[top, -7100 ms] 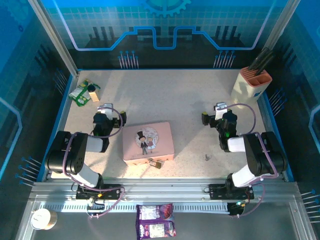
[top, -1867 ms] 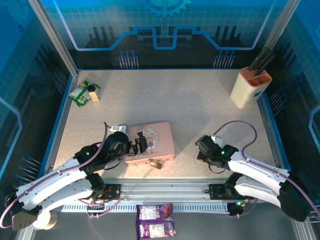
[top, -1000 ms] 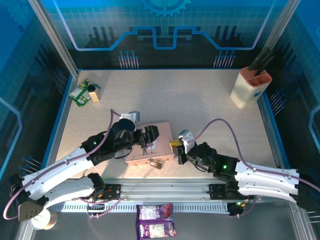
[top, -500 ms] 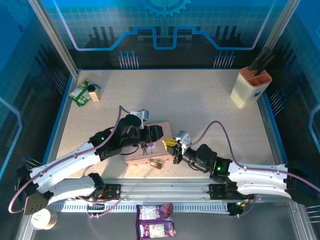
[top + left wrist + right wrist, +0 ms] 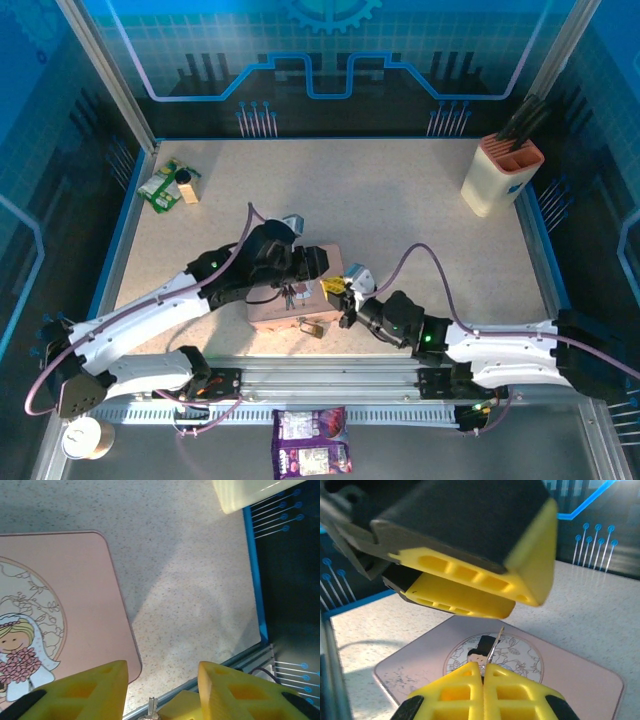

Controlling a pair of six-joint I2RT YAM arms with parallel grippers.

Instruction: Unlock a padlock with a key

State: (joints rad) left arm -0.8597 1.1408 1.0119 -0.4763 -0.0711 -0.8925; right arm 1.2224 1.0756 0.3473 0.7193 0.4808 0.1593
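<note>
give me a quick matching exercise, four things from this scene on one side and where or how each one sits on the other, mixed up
Things:
1 padlock
2 key
3 pink tin
4 knife block

Places:
A standing at the far right corner of the table
B pinched in the shut right gripper
C on the table beside the tin's near edge
D lying flat, cartoon lid facing up

Pairs: 1-C, 2-B, 3-D, 4-A

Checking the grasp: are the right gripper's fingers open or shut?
Shut. The right gripper's fingers meet with no gap, pinching the key, whose thin blade sticks up between them.
</note>
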